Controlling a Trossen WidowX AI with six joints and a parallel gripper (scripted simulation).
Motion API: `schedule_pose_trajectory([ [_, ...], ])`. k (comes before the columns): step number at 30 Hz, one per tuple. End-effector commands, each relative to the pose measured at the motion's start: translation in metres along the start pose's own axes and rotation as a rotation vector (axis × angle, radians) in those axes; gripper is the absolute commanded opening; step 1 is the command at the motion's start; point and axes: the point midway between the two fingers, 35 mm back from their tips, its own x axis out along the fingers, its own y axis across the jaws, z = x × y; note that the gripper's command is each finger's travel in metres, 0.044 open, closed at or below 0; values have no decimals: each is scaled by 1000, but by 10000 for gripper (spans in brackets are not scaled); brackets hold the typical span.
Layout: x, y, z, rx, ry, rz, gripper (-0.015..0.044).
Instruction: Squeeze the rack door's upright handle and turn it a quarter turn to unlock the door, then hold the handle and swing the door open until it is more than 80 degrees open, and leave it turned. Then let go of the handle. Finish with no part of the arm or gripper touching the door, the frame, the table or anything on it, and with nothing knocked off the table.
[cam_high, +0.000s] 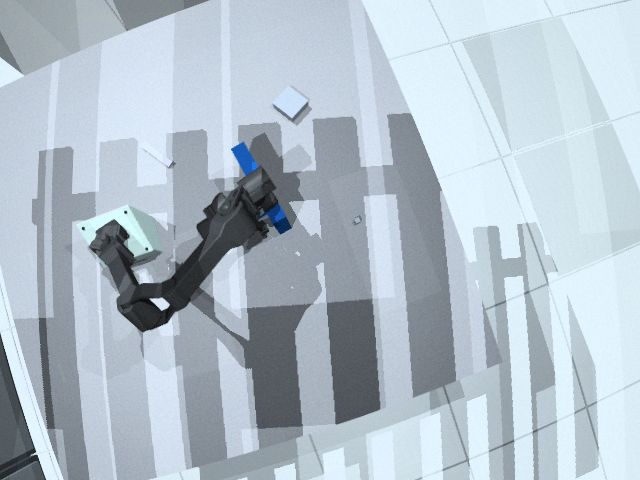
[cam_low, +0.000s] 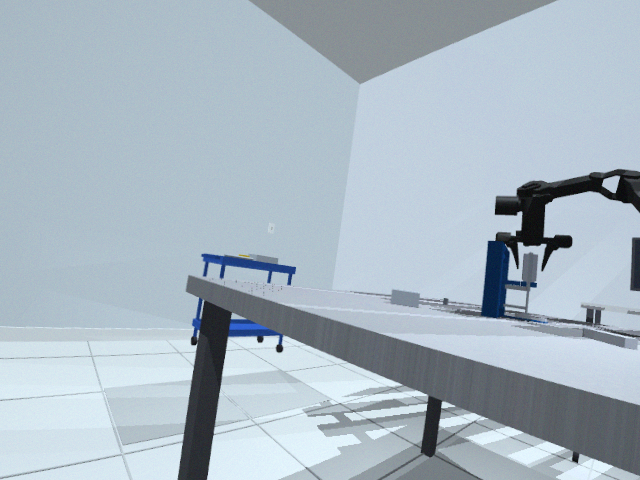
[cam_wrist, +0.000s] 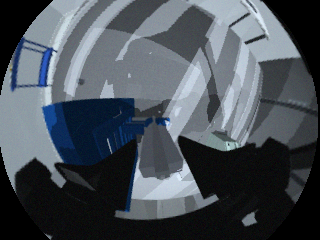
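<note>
Bands of light and shadow cross the pale table top (cam_high: 134, 67) (cam_low: 361, 335) (cam_wrist: 125, 60), and we see the same striping on the tiled floor (cam_low: 62, 377) (cam_high: 584, 206).

Nearest, from the wrist: claw (cam_high: 261, 219) (cam_low: 530, 268) (cam_wrist: 158, 140) released, its two dark tapered fingers parted to somewhat over half their spread. We note the grey upright handle (cam_low: 529, 266) (cam_wrist: 160, 155) in the space between them, a gap showing on each side in the exterior view; nothing is gripped. The fingers point down, their tips at the height of the handle.

Just beside the handle stands the blue rack (cam_high: 279, 219) (cam_low: 493, 279) (cam_wrist: 85, 130), upright on the table, with thin grey and blue bars near the handle. We cannot tell the door's angle or the handle's turn with confidence; from above, the black arm (cam_high: 199, 263) (cam_low: 573, 187) covers much of the rack.

Farther out on the table: a pale square block (cam_high: 290, 102) (cam_low: 404, 298), a slim white bar (cam_high: 156, 154) (cam_low: 610, 338), and a tiny grey piece (cam_high: 357, 220) (cam_low: 445, 301) (cam_wrist: 81, 81), all apart from the claw. The arm rises from a mint-green base (cam_high: 139, 222) (cam_wrist: 220, 139).

Beyond the table we record a blue cart (cam_low: 258, 265) (cam_wrist: 46, 67), with a small white wall plate (cam_low: 271, 227) on the wall behind.
</note>
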Motion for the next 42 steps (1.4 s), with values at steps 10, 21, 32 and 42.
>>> schedule_pose_trajectory([
  [10,0,0,0,-644,0,0,282],
  [21,0,0,0,-1189,0,0,282],
  [32,0,0,0,-1734,0,0,282],
  [42,0,0,0,-2229,0,0,282],
])
